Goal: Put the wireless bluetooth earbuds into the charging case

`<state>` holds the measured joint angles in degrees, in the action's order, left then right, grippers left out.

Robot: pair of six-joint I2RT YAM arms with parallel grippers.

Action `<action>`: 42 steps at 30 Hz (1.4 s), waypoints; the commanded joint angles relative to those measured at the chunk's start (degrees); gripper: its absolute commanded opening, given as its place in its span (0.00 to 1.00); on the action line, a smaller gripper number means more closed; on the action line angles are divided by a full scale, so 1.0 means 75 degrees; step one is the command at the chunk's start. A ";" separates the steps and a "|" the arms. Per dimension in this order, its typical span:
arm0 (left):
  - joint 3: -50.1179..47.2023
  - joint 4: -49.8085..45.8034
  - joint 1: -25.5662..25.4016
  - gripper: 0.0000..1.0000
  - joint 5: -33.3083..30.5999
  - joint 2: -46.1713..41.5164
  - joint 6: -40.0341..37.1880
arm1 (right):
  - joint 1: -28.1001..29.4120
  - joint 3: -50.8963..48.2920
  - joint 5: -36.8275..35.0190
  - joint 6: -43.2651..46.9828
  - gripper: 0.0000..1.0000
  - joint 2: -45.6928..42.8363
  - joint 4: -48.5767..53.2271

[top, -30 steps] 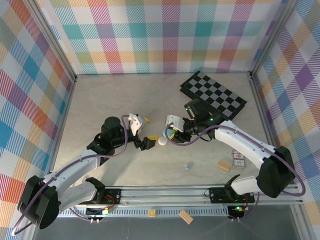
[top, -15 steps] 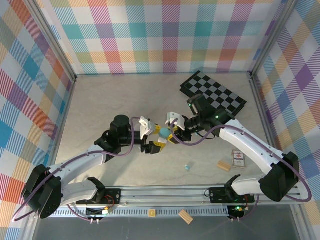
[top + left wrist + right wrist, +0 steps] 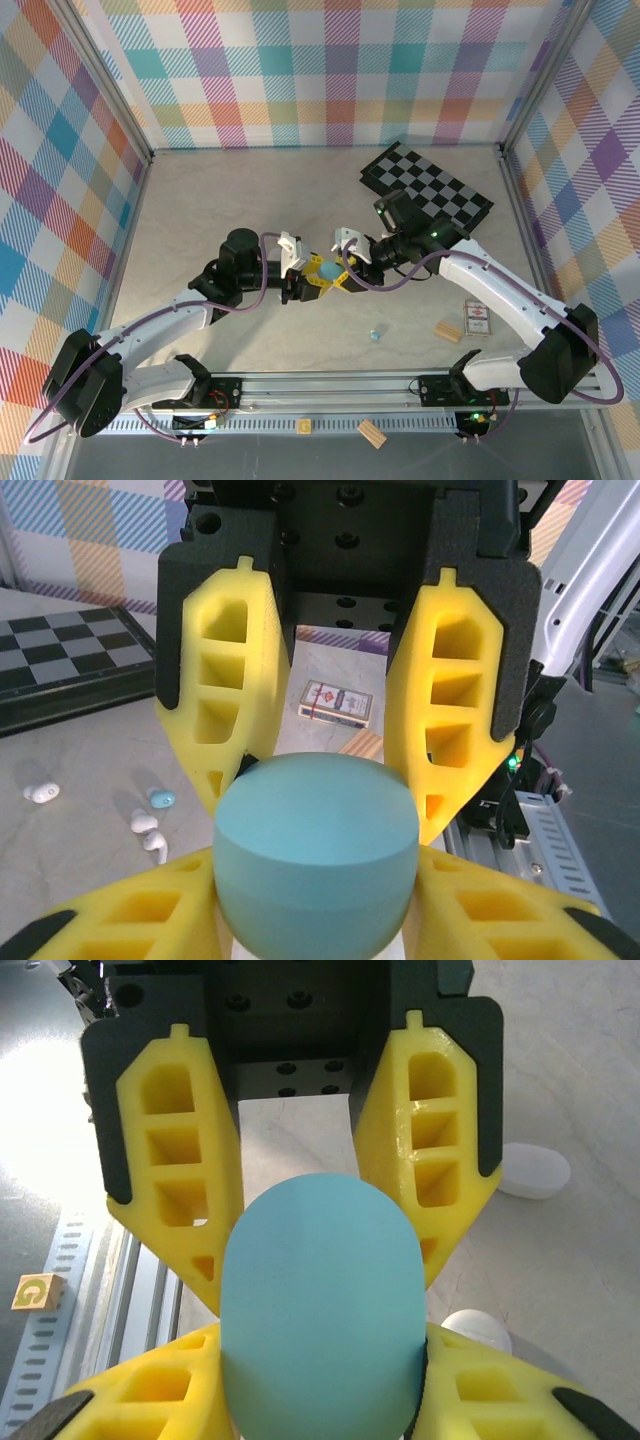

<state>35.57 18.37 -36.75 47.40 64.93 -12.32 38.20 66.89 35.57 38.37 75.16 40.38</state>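
Note:
A light-blue oval charging case (image 3: 328,268) hangs above the table's middle, where the two grippers meet head-on. My left gripper (image 3: 312,279) is closing on the case (image 3: 315,855), its yellow fingers (image 3: 120,915) at both sides. From the opposite side, my right gripper (image 3: 346,274) is shut on the case (image 3: 320,1310). Tiny earbuds lie on the table: a light-blue one (image 3: 161,798) and white ones (image 3: 40,793) (image 3: 146,822). One light-blue earbud (image 3: 375,334) rests nearer the front.
A checkerboard (image 3: 425,190) lies at the back right. A card deck (image 3: 476,320) and a tan wooden block (image 3: 449,331) sit front right. Two white oval objects (image 3: 533,1171) (image 3: 478,1328) lie under the left gripper. More blocks (image 3: 371,432) rest by the front rail.
A second ago the grippers were apart and high above a white oval object. They came together, and now the left one is closing on the blue case that the right one holds.

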 commanded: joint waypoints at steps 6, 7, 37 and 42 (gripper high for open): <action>0.0296 0.0192 -0.0127 0.29 0.0396 -0.0011 -0.0102 | -0.0023 0.0211 0.0241 0.0075 0.37 -0.0212 -0.0120; 0.0264 0.0233 -0.0127 0.29 0.0397 -0.0017 -0.0102 | -0.0029 0.0210 0.0216 0.0075 0.42 -0.0221 -0.0142; -0.0222 0.1024 -0.0116 0.29 0.0317 -0.0104 0.0092 | -0.0827 -0.0169 -0.0004 -0.1585 0.87 -0.1269 -0.1639; -0.0435 0.1623 -0.0074 0.29 0.0243 -0.0008 0.0374 | -0.1038 -0.0587 0.0130 -0.2306 0.99 -0.1752 -0.2489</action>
<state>33.19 25.26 -37.04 48.16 64.93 -10.79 31.38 63.86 34.68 25.02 64.31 27.11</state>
